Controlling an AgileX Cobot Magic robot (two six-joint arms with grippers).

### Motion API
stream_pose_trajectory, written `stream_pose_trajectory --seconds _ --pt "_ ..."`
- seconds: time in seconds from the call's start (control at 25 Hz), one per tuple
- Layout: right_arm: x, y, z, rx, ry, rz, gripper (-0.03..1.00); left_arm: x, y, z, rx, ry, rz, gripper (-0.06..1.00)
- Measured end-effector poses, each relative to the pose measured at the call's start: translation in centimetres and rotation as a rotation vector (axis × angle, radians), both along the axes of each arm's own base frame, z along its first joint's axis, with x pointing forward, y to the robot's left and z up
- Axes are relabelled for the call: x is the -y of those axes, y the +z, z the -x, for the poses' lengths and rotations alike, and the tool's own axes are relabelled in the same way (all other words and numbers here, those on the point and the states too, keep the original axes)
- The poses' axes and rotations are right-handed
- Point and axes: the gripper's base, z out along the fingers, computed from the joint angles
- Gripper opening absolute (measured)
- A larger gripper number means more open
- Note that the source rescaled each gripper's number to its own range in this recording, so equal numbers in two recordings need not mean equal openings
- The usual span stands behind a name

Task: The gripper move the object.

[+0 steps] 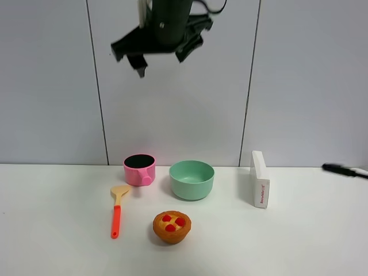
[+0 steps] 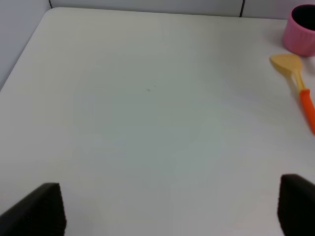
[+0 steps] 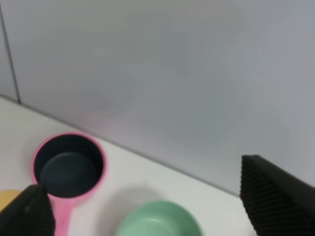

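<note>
Red txt on white block (image 1: pixel 260 179), illegible

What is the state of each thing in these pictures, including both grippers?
pink saucepan: upright, empty
mint-green bowl: upright, empty
spatula: lying flat
toy tart: upright
white box: standing on end
left gripper: open, empty
right gripper: open, empty

Pink saucepan (image 1: pixel 140 169) looks smooth plastic, the table (image 1: pixel 57 230) matt.
</note>
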Motion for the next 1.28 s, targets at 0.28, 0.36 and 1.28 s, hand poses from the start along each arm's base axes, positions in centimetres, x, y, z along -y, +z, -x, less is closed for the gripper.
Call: stream_pose_trajectory --seconds 0.28,0.36,1.28 --pt "4.8 6.0 5.1 -0.113 0.012 0.056 0.82 0.0 0.0 0.0 0.000 0.000 0.000 1.00" --pt "5.8 7.2 6.2 -0.133 0.015 0.027 0.82 0.0 0.0 0.0 0.000 0.000 0.000 1.00" --pt "12.4 -4.7 13.0 -0.371 0.131 -0.061 0.82 0.0 0.0 0.0 0.000 0.000 0.000 1.00"
